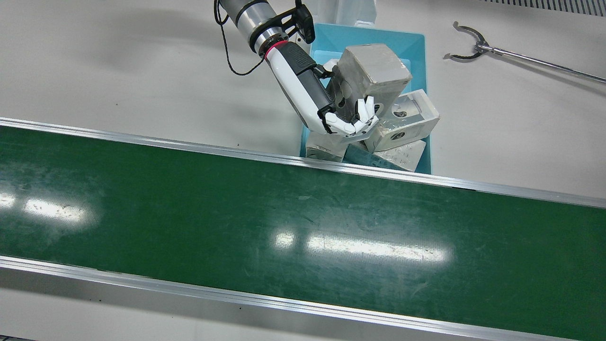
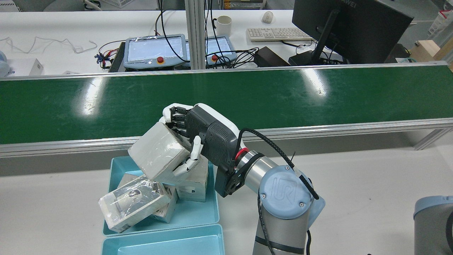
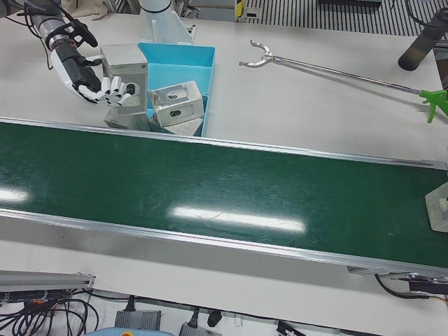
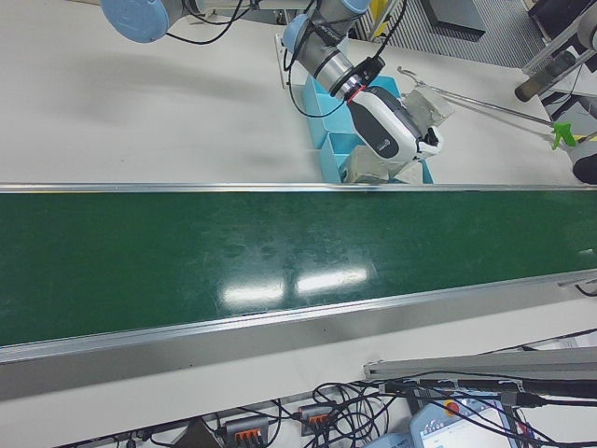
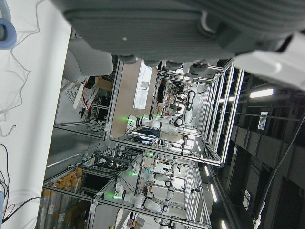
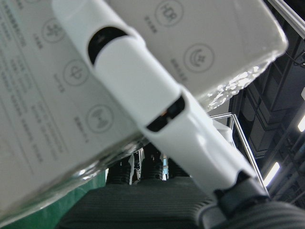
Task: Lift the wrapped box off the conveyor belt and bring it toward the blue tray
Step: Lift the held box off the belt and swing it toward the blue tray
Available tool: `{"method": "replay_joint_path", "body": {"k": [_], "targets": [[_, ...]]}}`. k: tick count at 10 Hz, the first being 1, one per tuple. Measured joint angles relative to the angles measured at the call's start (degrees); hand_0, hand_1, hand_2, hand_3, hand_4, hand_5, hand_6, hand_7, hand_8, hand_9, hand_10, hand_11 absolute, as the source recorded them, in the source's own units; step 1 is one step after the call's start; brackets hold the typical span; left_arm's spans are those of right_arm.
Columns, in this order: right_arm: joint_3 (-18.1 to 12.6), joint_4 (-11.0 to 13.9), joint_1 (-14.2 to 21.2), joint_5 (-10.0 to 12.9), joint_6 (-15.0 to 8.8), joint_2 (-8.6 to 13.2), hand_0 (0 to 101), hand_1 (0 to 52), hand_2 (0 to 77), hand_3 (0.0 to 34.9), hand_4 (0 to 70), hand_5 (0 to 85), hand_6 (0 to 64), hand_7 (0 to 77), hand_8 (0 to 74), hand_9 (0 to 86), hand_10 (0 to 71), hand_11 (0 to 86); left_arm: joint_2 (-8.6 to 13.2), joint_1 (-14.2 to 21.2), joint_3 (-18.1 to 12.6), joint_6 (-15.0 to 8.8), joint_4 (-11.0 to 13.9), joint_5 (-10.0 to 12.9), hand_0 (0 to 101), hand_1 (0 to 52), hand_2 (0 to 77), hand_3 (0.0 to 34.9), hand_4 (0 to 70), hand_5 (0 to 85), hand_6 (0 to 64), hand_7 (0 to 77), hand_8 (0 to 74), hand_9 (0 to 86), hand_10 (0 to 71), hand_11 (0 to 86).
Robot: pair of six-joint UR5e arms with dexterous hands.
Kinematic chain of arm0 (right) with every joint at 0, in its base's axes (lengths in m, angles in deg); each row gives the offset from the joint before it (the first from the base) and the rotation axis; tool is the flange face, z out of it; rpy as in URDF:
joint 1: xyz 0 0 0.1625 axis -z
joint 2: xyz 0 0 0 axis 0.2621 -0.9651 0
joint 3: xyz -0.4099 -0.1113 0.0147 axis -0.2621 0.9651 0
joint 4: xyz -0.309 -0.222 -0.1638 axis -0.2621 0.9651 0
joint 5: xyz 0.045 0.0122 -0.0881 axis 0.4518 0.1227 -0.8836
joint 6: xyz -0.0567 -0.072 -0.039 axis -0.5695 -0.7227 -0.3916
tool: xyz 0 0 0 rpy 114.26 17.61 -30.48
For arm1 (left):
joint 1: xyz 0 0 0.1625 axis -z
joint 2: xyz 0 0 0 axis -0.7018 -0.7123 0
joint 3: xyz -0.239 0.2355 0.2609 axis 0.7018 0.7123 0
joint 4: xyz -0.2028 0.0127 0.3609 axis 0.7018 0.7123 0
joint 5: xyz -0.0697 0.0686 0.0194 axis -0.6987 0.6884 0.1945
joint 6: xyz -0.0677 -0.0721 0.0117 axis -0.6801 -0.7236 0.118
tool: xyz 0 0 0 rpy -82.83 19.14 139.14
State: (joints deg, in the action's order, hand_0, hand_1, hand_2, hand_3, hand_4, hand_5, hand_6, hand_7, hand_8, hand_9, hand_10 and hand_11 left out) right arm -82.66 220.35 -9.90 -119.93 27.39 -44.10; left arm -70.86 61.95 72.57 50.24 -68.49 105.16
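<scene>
The wrapped box (image 1: 374,66) is a grey-white carton in clear film. My right hand (image 1: 326,102) is shut on it and holds it tilted in the air over the blue tray (image 1: 378,35), off the green conveyor belt (image 1: 236,222). In the rear view the hand (image 2: 208,136) grips the box (image 2: 157,150) from its side, above the tray (image 2: 198,216). The right hand view shows a white finger (image 6: 143,81) across the box's printed face (image 6: 214,43). My left hand (image 5: 167,24) shows only as a dark palm in its own view, with nothing in it.
Several other wrapped boxes (image 1: 407,116) are piled in the tray right under the held one. A second blue tray (image 2: 166,244) sits nearer the robot. A long reach-grabber tool (image 1: 473,47) lies on the white table. A wrapped item (image 3: 439,206) sits at the belt's far end.
</scene>
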Motion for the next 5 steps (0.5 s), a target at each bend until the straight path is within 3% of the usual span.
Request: {"method": "replay_joint_path", "body": {"k": [1,2,3,4,5], "targets": [[0.0,-0.7,1.0,0.0,-0.1,-0.1,53,1.6,30.0,0.0,17.5,63.8,36.5,42.5,41.5,44.7,27.8,30.0,0.0,0.0,0.0,0.0,0.0,0.0,0,0.0,0.5,0.0,0.0,1.1,0.5,0.5,0.5,0.0,0.5,0.5],[0.1,-1.7,1.8,0.0,-0.2,-0.2,53,1.6,30.0,0.0,17.5,63.8,36.5,42.5,41.5,44.7,27.8,30.0,0.0,0.0,0.0,0.0,0.0,0.0,0,0.0,0.5,0.0,0.0,1.1,0.5,0.5,0.5,0.0,0.5,0.5],[0.1,-2.5,2.3,0.0,-0.2,-0.3,57,22.9,45.3,1.3,19.1,30.0,13.1,18.5,13.1,23.5,2.2,10.4,0.0,0.0,0.0,0.0,0.0,0.0,0,0.0,0.5,0.0,0.0,1.1,0.5,0.5,0.5,0.0,0.5,0.5],[0.0,-3.1,2.5,0.0,-0.2,-0.4,57,22.9,45.3,1.3,19.1,30.0,13.1,18.5,13.1,23.5,2.2,10.4,0.0,0.0,0.0,0.0,0.0,0.0,0,0.0,0.5,0.0,0.0,1.1,0.0,0.5,0.5,0.5,0.5,0.5],[-0.3,-3.4,2.6,-0.1,-0.1,-0.4,53,21.8,44.7,5.3,17.5,18.5,4.9,10.9,0.0,12.0,0.0,1.1,0.0,0.0,0.0,0.0,0.0,0.0,0,0.0,0.5,0.0,0.0,1.1,0.0,0.5,0.5,0.5,0.5,0.5]]}}
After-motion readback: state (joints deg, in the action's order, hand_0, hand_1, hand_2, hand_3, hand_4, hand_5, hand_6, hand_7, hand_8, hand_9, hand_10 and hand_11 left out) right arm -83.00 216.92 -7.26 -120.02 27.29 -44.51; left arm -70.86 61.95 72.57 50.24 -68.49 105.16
